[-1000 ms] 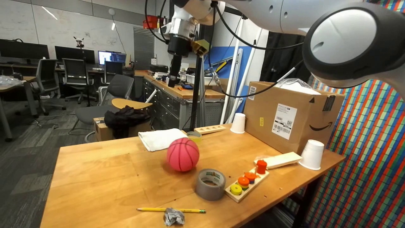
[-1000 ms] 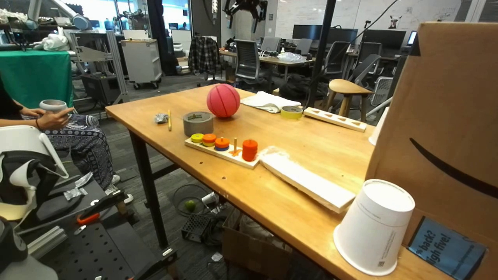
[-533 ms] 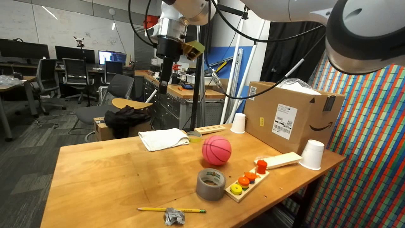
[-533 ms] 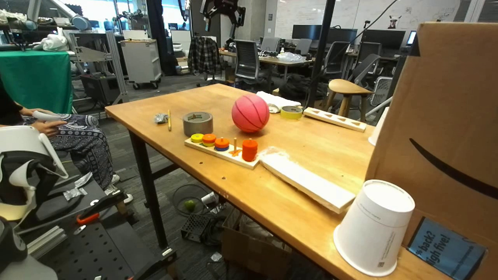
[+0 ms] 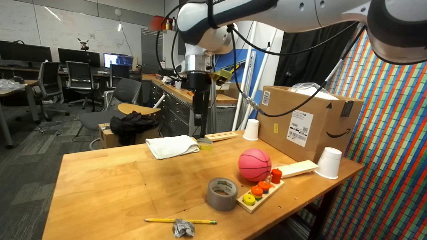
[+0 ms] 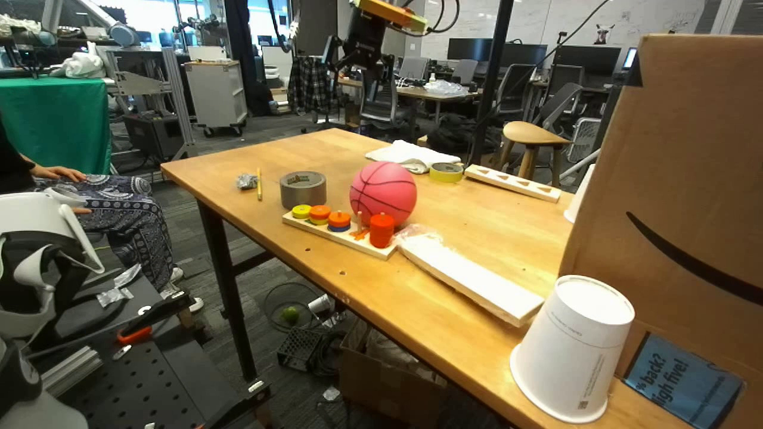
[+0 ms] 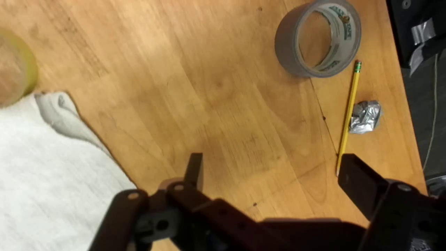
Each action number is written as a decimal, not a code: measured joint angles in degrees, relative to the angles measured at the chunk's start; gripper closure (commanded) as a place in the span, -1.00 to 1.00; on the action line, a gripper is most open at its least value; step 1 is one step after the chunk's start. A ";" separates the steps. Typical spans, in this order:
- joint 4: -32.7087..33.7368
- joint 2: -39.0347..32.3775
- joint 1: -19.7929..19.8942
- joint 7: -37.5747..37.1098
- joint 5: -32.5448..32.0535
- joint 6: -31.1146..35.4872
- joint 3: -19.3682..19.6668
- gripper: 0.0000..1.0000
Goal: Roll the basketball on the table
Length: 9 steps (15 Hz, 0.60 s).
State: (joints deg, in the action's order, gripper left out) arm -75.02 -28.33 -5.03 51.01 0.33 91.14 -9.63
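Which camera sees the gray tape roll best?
The wrist view: the gray tape roll looks biggest there, and you can look down through its hole. Both exterior views show it smaller, more from the side.

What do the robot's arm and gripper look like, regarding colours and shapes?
The arm is white and rounded, with dark trim and a silver ring near its end. Black cables loop beside it. The gripper is black; a yellowish block sits above its angular, jointed fingers.

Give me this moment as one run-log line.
ball: on table, nearer stacking toy than before, contact unclear | end effector: open, holding nothing, above table, apart from ball
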 measured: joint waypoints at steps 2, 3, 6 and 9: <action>-3.49 0.81 0.42 -1.36 -0.18 0.62 1.01 -1.00; -4.93 1.09 0.63 -1.96 -0.18 0.73 1.30 -1.00; -8.56 1.57 1.29 -2.79 -0.09 0.78 1.45 -1.00; -11.10 1.69 1.77 -1.42 0.56 0.58 1.25 -1.00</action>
State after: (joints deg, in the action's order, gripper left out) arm -86.13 -26.64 -3.26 49.58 0.89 91.72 -8.38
